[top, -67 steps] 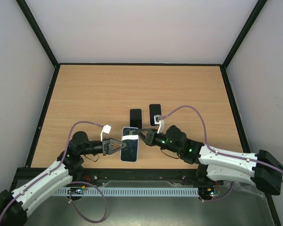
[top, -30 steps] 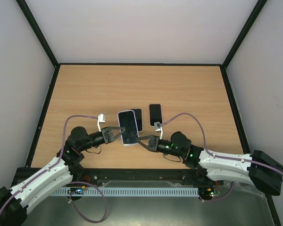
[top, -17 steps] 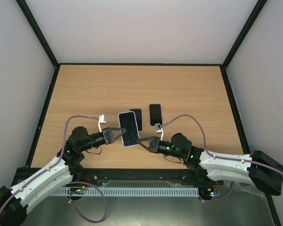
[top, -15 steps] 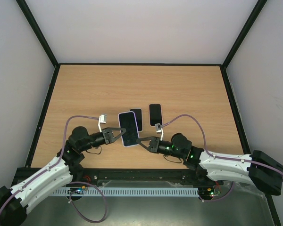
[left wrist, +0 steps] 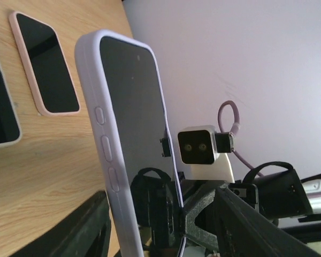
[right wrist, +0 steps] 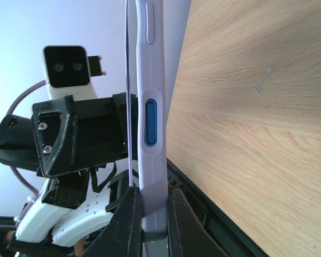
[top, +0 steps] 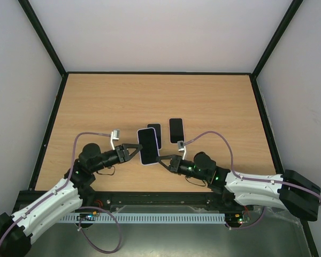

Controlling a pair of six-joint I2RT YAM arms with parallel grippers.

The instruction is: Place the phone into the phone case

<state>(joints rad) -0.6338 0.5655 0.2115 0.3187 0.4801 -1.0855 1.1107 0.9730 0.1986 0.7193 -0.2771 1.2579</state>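
The phone (top: 148, 145), dark-screened, sits inside a lilac phone case (left wrist: 104, 155) and is held tilted up on edge above the table. My right gripper (top: 163, 159) is shut on the case's lower right edge; in the right wrist view both fingers (right wrist: 127, 219) press its sides (right wrist: 151, 107). My left gripper (top: 132, 151) stands open at the phone's left. In the left wrist view its gripper (left wrist: 160, 214) has jaws spread wide, with the phone (left wrist: 131, 112) between them and a gap to the right finger (left wrist: 241, 214).
Two more phones lie flat on the wooden table (top: 96, 107): one (top: 157, 131) partly behind the held phone, another (top: 176, 130) to its right, pink-rimmed in the left wrist view (left wrist: 45, 67). A black frame borders the table.
The left gripper has opened and let go of the cased phone. The right gripper keeps its hold, and the phone has shifted slightly right.
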